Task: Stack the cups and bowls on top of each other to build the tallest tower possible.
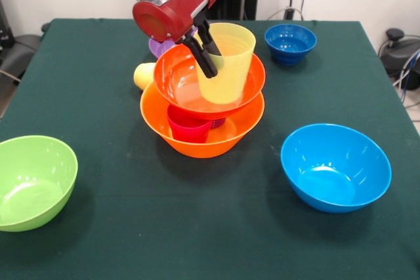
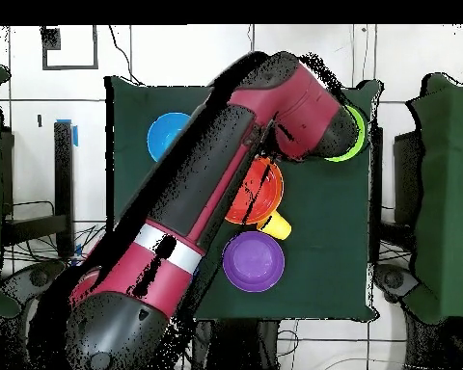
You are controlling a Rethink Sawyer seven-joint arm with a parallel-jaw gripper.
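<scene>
My gripper (image 1: 211,62) is shut on the rim wall of the orange-yellow cup (image 1: 228,70), one finger inside and one outside. The cup hangs with its bottom down over the red-orange bowl (image 1: 176,77). That bowl rests on the red-pink cup (image 1: 189,128) and the purple cup (image 1: 218,122), which stand inside the largest orange-yellow bowl (image 1: 226,137); together these form the tower. In the overhead view the arm hides the gripper and most of the tower; part of the red-orange bowl (image 2: 259,193) shows.
The pale yellow cup (image 1: 144,75) (image 2: 276,226) lies on its side behind the tower, next to the purple bowl (image 1: 159,48) (image 2: 253,260). The dark blue bowl (image 1: 290,42), light blue bowl (image 1: 335,165) (image 2: 163,135) and lime green bowl (image 1: 33,181) (image 2: 354,135) stand apart.
</scene>
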